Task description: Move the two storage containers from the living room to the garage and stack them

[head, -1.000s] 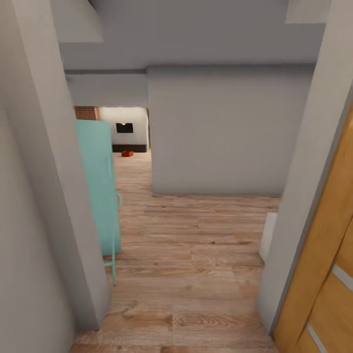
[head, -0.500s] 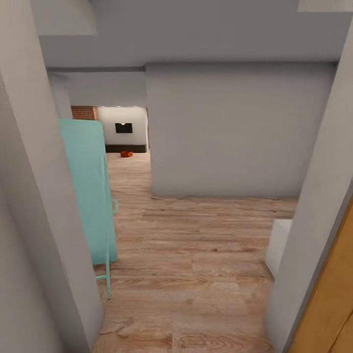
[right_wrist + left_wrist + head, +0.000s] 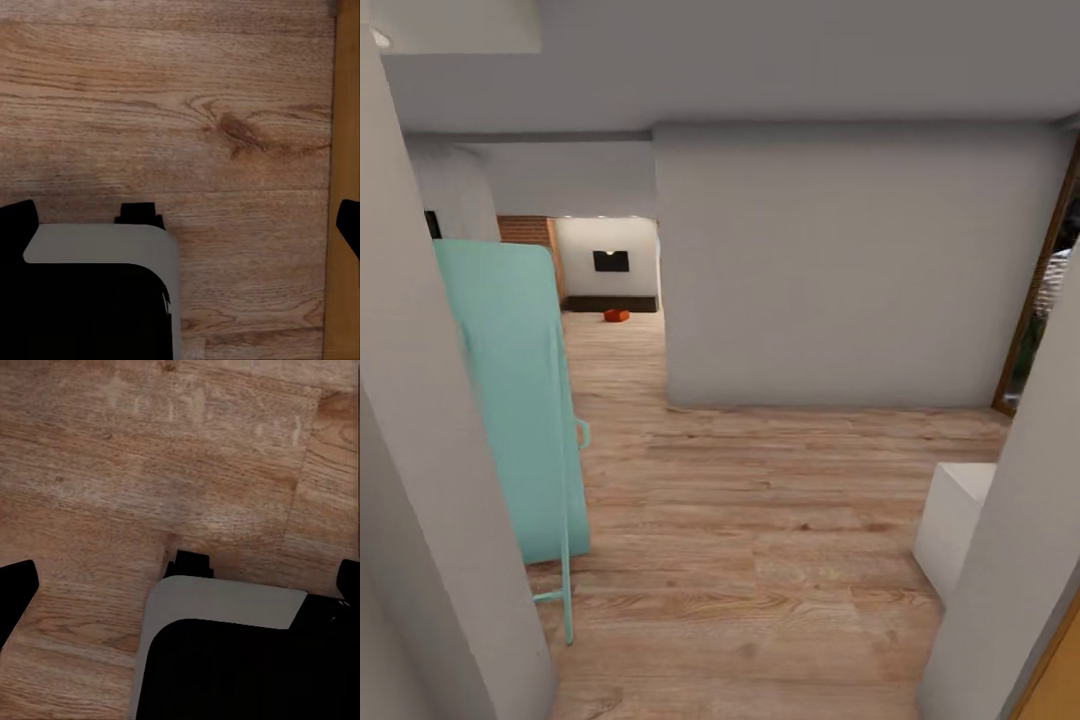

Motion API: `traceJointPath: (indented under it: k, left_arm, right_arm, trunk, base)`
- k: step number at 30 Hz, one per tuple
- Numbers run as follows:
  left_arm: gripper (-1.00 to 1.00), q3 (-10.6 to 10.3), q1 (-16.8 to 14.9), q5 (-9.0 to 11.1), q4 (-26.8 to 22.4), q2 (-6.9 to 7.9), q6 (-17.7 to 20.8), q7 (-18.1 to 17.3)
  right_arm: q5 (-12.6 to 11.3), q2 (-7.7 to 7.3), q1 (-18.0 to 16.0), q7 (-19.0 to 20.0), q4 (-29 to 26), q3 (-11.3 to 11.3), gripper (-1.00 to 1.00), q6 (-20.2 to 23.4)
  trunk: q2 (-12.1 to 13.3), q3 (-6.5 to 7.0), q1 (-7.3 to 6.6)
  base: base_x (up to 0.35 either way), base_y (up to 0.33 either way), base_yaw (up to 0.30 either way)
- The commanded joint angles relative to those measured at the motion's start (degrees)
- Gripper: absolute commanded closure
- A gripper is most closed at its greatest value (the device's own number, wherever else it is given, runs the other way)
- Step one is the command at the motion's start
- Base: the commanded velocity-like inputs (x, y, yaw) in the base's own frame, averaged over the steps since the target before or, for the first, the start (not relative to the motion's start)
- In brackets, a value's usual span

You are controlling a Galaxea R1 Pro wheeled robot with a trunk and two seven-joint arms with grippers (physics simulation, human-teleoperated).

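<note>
One storage container [image 3: 617, 315], small and orange-red, is seen far down the hall on the living room's wood-plank floor [image 3: 760, 520], before a dark cabinet [image 3: 610, 302]. A teal panel [image 3: 515, 400] stands nearer. Both grippers [image 3: 180, 585] [image 3: 180, 221] are spread open, holding nothing, above the planks.

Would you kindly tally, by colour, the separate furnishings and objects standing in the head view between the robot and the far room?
Orange-red: 1, a storage container on the far wood floor.
Turquoise: 1, a tall panel on a thin frame.
White: 1, a low block near the right wall.
Black: 1, a TV screen on the far wall.
Dark brown: 1, a low cabinet below it.
Total: 5.
</note>
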Motion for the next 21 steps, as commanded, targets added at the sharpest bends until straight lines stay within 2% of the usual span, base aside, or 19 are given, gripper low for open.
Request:
traceJointPath:
  k: [1,21]
  left_arm:
    - [-1.00,-0.5,0.0,0.5,0.0,0.00,-0.1,0.1]
    - [-1.00,-0.5,0.0,0.5,0.0,-0.07,-0.2,0.1]
  right_arm:
    - [-0.4,0.00,-0.1,0.0,0.2,0.5,-1.00,-0.3]
    - [-0.4,0.06,-0.1,0.0,0.2,0.5,-1.00,-0.3]
  trunk:
    - [0.0,-0.07,0.03]
    - [0.0,-0.07,0.03]
  base:
    - [0.325,0.000,0.000]
    - [0.324,0.000,0.000]
